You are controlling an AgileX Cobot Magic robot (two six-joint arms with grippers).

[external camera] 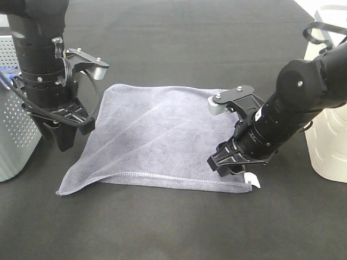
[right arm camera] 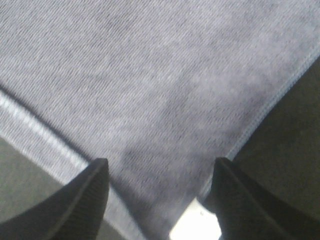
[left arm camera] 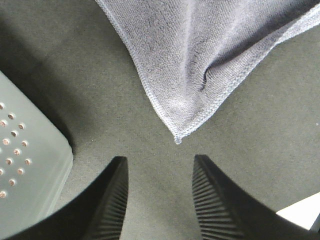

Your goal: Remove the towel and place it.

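Towel (external camera: pixel 157 146) flat on dark surface (external camera: pixel 190 43); left fingers (left arm camera: pixel 112 200) spread beside one corner, right fingers (right arm camera: pixel 85 200) spread over another.

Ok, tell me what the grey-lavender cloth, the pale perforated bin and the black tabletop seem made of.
Grey-lavender square cloth: soft microfibre-like textile, matte; fine nap, stitched hem, limp folds.
Pale perforated bin: rigid satin-grey sheet with punched holes; painted metal or plastic, cannot tell.
Black tabletop: matte, finely grained covering, possibly felt or rubber.

The towel (external camera: pixel 157 141) is grey-lavender, its tag (external camera: pixel 252 181) white; the table (external camera: pixel 179 54) black; the basket (external camera: pixel 16 108) pale grey, dotted with holes; left gripper (left arm camera: pixel 160 167) and right gripper (right arm camera: pixel 160 170) black.
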